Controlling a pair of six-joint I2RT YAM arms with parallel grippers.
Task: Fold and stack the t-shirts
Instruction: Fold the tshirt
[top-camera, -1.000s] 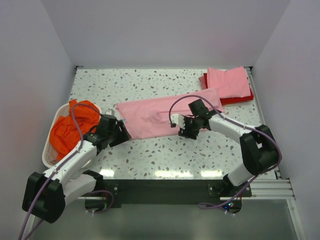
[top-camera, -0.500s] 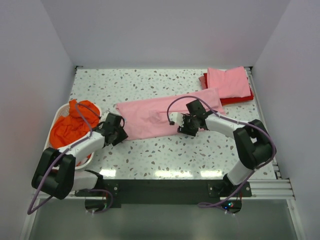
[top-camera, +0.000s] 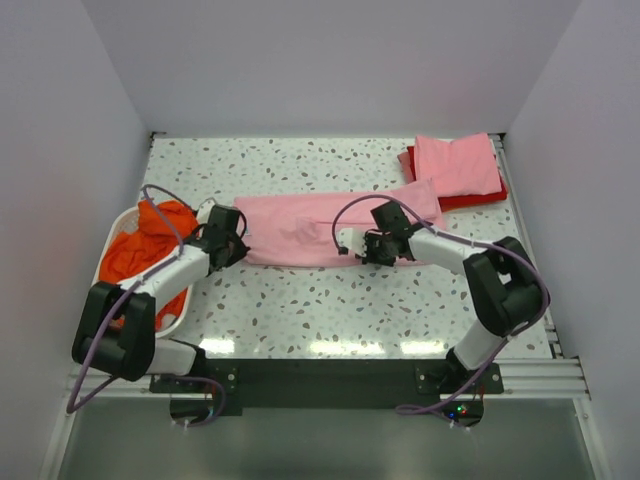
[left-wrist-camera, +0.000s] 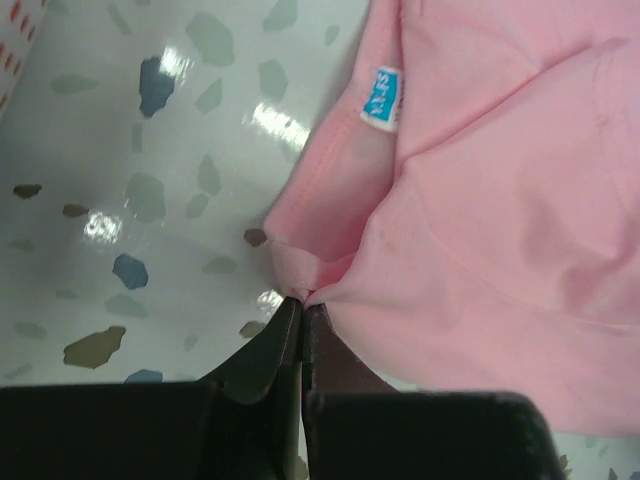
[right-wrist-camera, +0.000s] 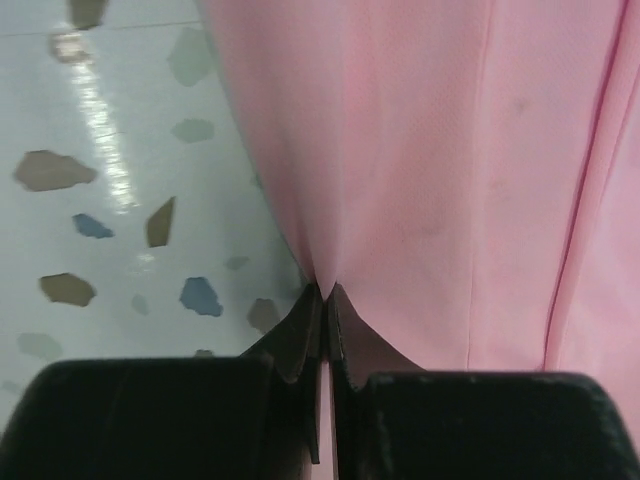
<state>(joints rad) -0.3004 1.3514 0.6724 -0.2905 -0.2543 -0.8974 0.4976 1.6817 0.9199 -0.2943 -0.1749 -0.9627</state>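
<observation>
A light pink t-shirt (top-camera: 320, 222) lies as a long band across the middle of the table. My left gripper (top-camera: 236, 238) is shut on its near left corner. In the left wrist view the fingertips (left-wrist-camera: 302, 300) pinch a fold of the pink cloth (left-wrist-camera: 500, 220) just below the neck label (left-wrist-camera: 384, 98). My right gripper (top-camera: 366, 247) is shut on the shirt's near edge further right. Its closed tips (right-wrist-camera: 327, 290) hold a pinch of the pink fabric (right-wrist-camera: 420, 150). A folded pink shirt (top-camera: 455, 163) rests on a red one (top-camera: 478, 200) at the back right. An orange shirt (top-camera: 138, 250) fills the basket.
The white slotted laundry basket (top-camera: 122, 217) stands at the left edge, beside my left arm. White walls close the table on three sides. Speckled tabletop (top-camera: 330, 300) shows between the shirt and the arm bases.
Both grippers went from open to shut on the pink shirt's near edge. The left gripper moved back. The shirt's near edge shifted toward the back, so the band looks narrower.
</observation>
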